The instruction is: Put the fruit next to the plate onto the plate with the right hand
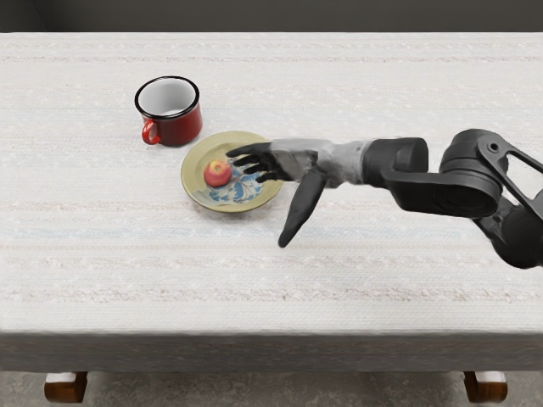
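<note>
the right robot hand [284, 161] is hovering, fingers spread and gripping nothing, just beside the fruit [218, 173], which is sitting on the plate [212, 140], so withdrawal is calling for a straight upward lift without nudging it.

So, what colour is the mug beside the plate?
The red enamel mug has a white inside; head view.

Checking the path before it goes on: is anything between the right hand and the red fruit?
Nothing visible. The fruit lies on the plate, the right hand close beside it with fingers spread. The red mug stands past the plate's far-left rim, out of the way.
</note>
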Available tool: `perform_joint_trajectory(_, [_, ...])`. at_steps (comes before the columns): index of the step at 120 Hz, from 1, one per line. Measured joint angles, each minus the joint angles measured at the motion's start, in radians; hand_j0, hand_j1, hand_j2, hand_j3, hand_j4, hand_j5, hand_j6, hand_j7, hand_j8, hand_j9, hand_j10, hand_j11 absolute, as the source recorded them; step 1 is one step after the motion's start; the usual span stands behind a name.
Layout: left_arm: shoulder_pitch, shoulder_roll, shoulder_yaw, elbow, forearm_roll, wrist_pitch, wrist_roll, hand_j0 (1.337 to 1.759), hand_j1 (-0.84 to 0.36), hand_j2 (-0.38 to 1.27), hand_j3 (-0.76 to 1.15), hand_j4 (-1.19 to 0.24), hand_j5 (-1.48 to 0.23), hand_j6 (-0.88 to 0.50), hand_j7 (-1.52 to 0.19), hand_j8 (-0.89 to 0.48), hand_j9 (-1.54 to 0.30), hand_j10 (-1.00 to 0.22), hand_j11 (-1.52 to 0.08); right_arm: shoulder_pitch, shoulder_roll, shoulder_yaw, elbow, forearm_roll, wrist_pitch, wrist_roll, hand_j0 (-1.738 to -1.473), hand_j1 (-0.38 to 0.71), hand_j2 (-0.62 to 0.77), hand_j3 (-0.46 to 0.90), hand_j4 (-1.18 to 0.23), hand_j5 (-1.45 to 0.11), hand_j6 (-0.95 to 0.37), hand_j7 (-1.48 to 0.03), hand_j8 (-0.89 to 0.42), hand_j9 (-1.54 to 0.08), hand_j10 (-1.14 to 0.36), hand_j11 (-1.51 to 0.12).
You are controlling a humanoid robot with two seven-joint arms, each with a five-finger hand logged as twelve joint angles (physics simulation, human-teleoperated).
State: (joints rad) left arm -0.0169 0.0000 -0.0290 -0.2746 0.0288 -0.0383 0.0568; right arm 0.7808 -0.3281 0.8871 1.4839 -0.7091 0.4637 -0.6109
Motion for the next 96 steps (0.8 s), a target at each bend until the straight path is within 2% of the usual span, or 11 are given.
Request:
perform_joint_trajectory(17, [0.0, 0.0, 0.0, 0.0, 0.0, 0.0, 0.0, 1.658, 0.35, 0.0, 0.0, 0.0, 0.0, 0.0, 0.0, 0.0, 0.0, 0.0, 0.0, -0.195, -0.026, 0.257, -0.019, 0.272, 0.109, 0.0, -1.658, -0.3, 0.0, 0.0, -0.05, -0.06, -0.04, -0.06, -0.04, -0.06, -0.04, -0.06])
perform_joint_trajectory(26, [0.004, 0.0, 0.001, 0.0, 0.0, 0.0, 0.0, 1.658, 0.35, 0.0, 0.0, 0.0, 0.0, 0.0, 0.0, 0.0, 0.0, 0.0, 0.0, -0.283, -0.051, 0.34, -0.038, 0.397, 0.129, 0.0, -1.658, -0.3, 0.0, 0.0, -0.04, -0.05, -0.04, -0.05, -0.03, -0.05, -0.04, -0.05])
perform_joint_trajectory(58, [0.005, 0.0, 0.001, 0.0, -0.001, 0.0, 0.0, 1.658, 0.35, 0.0, 0.0, 0.0, 0.0, 0.0, 0.0, 0.0, 0.0, 0.0, 0.0, -0.57, -0.081, 0.659, -0.097, 0.619, 0.146, 0.0, -1.658, -0.32, 0.0, 0.0, -0.03, -0.04, -0.03, -0.04, -0.02, -0.04, -0.03, -0.04])
perform_joint_trajectory(73, [0.006, 0.0, 0.001, 0.0, -0.001, 0.0, 0.0, 1.658, 0.35, 0.0, 0.0, 0.0, 0.0, 0.0, 0.0, 0.0, 0.0, 0.0, 0.0, -0.648, -0.083, 0.767, -0.128, 0.676, 0.147, 0.0, -1.658, -0.32, 0.0, 0.0, -0.02, -0.03, -0.02, -0.03, -0.02, -0.03, -0.02, -0.03])
perform_joint_trajectory(96, [0.003, 0.0, -0.002, 0.001, -0.003, 0.001, 0.0, 1.658, 0.35, 0.0, 0.0, 0.0, 0.0, 0.0, 0.0, 0.0, 0.0, 0.0, 0.0, -0.678, -0.084, 0.809, -0.14, 0.697, 0.147, 0.0, -1.658, -0.32, 0.0, 0.0, -0.02, -0.03, -0.02, -0.03, -0.02, -0.03, -0.02, -0.03])
